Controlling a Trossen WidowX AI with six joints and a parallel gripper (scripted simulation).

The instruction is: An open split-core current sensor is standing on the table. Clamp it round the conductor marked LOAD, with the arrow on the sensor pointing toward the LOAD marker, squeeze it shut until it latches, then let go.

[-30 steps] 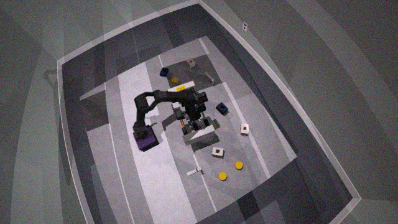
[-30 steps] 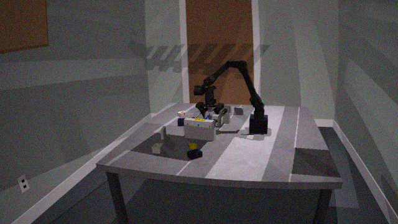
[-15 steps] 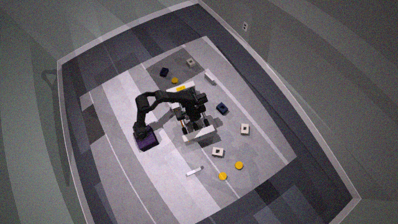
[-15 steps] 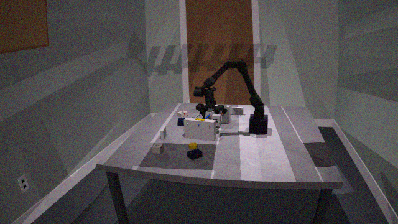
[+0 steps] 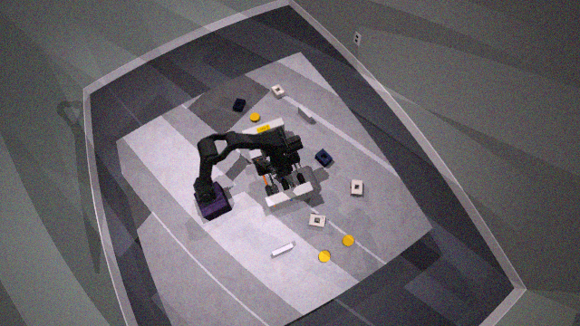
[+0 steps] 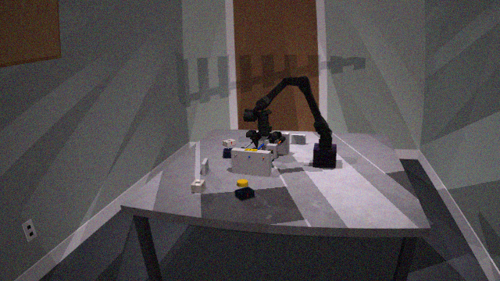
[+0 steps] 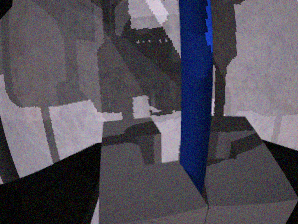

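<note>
My gripper (image 5: 277, 165) (image 6: 266, 144) (image 7: 178, 149) is low between the two white end blocks, its black fingers on both sides of the grey sensor (image 7: 135, 180), shut on it. The sensor sits around the blue conductor (image 7: 196, 85) (image 6: 261, 147). Its two halves meet at a seam in the lower part of the wrist view, with a gap farther up where the conductor passes. I cannot tell whether it is latched, and its arrow is not visible. The yellow label (image 5: 263, 129) (image 6: 251, 150) is on top of one end block (image 5: 276, 123) (image 6: 251, 163).
The other end block (image 5: 289, 195) is across the conductors. An orange conductor (image 5: 265, 180) (image 6: 279, 141) runs beside the gripper, near a small white block (image 5: 256, 155) (image 6: 271, 150). Navy blocks (image 5: 323, 158) (image 5: 239, 105), white blocks (image 5: 357, 187) (image 5: 317, 220) and yellow discs (image 5: 348, 240) (image 5: 255, 117) lie around.
</note>
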